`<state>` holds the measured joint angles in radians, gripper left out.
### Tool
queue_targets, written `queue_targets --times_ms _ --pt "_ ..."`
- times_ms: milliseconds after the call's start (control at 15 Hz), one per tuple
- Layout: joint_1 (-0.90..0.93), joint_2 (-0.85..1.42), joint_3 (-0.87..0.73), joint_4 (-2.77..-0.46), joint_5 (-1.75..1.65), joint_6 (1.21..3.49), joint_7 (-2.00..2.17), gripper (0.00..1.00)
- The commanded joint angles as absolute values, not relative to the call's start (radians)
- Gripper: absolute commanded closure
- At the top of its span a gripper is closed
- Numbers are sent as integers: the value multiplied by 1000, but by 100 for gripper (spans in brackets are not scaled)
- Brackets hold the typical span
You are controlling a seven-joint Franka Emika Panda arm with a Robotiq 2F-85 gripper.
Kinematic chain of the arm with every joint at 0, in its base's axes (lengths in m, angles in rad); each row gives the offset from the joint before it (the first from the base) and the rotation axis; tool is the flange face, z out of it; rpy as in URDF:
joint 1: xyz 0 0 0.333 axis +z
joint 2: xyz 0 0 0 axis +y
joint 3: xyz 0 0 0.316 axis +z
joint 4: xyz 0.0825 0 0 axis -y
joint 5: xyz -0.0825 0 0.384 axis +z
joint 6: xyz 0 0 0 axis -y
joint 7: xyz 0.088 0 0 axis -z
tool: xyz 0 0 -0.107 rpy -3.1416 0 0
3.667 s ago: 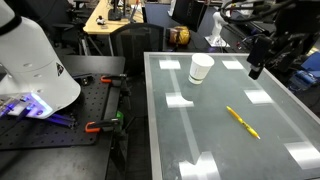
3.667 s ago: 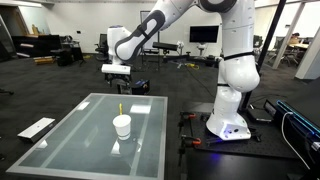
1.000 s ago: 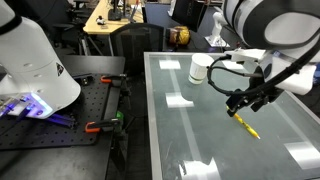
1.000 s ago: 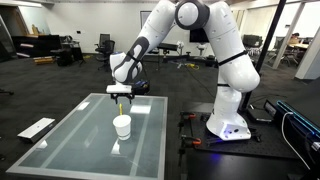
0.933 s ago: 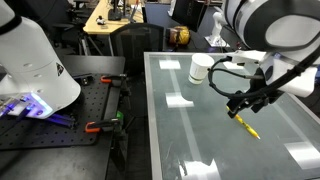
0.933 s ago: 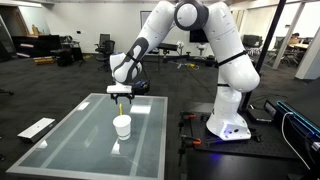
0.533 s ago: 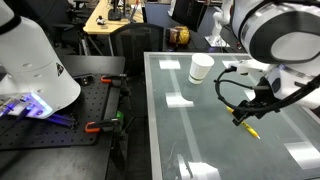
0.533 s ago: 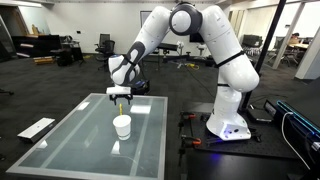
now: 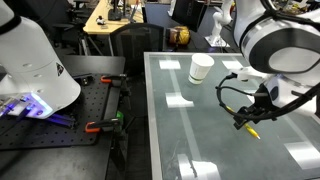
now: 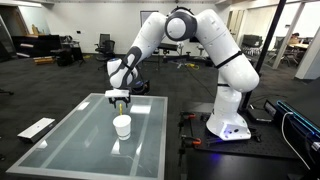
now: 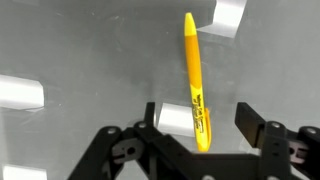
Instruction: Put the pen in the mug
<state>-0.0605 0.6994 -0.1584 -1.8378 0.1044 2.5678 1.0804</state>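
Item: table (image 9: pixel 190 135), a rectangular top of smooth glass in a pale frame, glossy, with bright rectangular reflections of lights scattered over it. Item: mug (image 9: pixel 201 68), white, plain, a slightly tapered cylinder wider at the rim, matte, standing upright on the glass toward the far end in that exterior view; also seen upright near the middle of the table in an exterior view (image 10: pixel 122 126). Item: pen (image 11: pixel 195 80), a thin yellow stick with a smooth plastic sheen, tapering at the end farther from the wrist camera, with small dark print along the barrel; it lies flat on the glass, well apart from the mug. Item: arm (image 10: pixel 190 30), rounded white glossy shells with dark joints, reaching down over the table. Item: gripper (image 11: pixel 198 128), black, angular, of matte metal or plastic links, low over the glass. Its two fingers (image 11: pixel 248 120) are spread wide apart and clasp nothing. In the wrist view the pen runs lengthwise up the middle of the gap, its near end between the fingers, with clear glass showing on either side of it; no contact with either finger is visible. In an exterior view the gripper (image 9: pixel 243 122) sits right over the pen, only a short yellow end showing beside it. Whether the fingertips touch the glass cannot be told.
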Motion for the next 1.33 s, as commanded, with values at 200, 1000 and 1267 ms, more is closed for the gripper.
queue_targets --times_ms 200,1000,1267 --pt "-65 718 -157 -1806 139 2579 1041 71" --pt "6 592 -185 -1875 106 2544 1096 96" --pt "42 518 -185 -1897 87 2503 1098 96"
